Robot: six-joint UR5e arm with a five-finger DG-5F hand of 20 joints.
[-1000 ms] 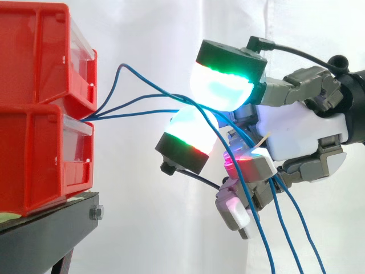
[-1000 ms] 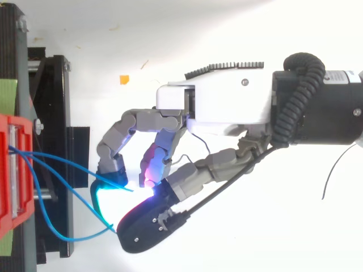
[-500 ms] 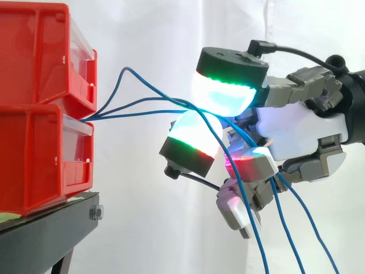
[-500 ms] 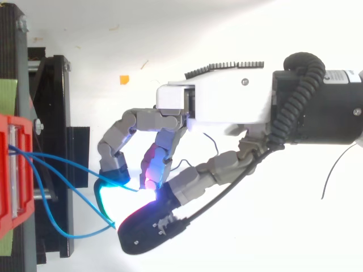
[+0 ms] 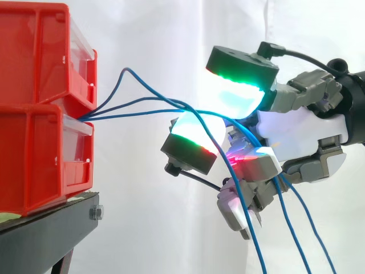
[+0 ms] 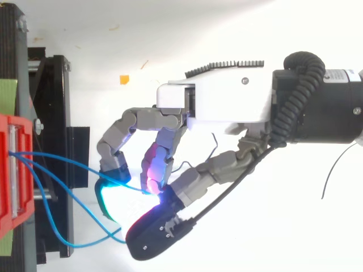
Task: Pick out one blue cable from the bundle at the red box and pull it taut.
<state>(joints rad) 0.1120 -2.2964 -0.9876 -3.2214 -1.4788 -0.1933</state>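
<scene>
From the right edge in the side view: hand (image 5: pixel 296 131), curled round 3 blue cables (image 5: pixel 131 113), strands threaded between 2 cyan-and-green glowing pads (image 5: pixel 236 94) and past a red-lit one. Beyond the hand, loose ends hanging downward. Leftward, same cables arcing slack to the gap between 2 stacked red bins (image 5: pixel 34 108). Beneath the bins, black stand (image 5: pixel 45 234); behind everything, white curtain (image 5: pixel 148 34).

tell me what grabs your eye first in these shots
The hand at the right, its pads glowing green, white and red, curls round slack blue cables. The cables fan out from between two stacked red bins on a black stand at the left.
</scene>
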